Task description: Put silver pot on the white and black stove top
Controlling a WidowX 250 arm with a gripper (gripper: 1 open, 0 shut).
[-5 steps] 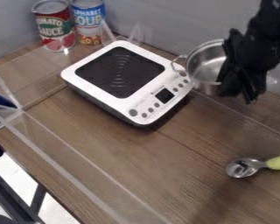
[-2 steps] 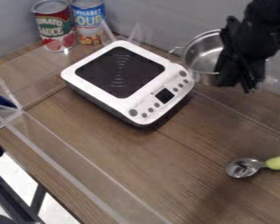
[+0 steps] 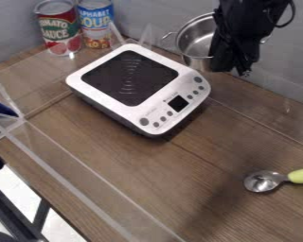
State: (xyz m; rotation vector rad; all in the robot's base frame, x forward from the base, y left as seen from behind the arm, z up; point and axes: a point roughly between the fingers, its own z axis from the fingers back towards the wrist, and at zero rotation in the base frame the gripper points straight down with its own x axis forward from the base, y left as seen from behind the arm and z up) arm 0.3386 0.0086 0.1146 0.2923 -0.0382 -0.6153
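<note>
The silver pot (image 3: 195,40) hangs in the air at the upper right, just past the back right corner of the stove, tilted a little. My gripper (image 3: 230,59) is shut on the pot's right rim, with its black fingers pointing down beside the pot wall. The white and black stove top (image 3: 132,83) lies flat on the wooden table left of centre, its black glass bare and its button panel facing the front right.
Two food cans (image 3: 76,26) stand at the back left behind the stove. A metal spoon (image 3: 271,179) with a yellow-green handle lies at the right edge. A blue and white object (image 3: 3,115) sits at the left edge. A wall rises behind the table.
The gripper has lifted the pot up and carried it leftward toward the stove's back right corner.
</note>
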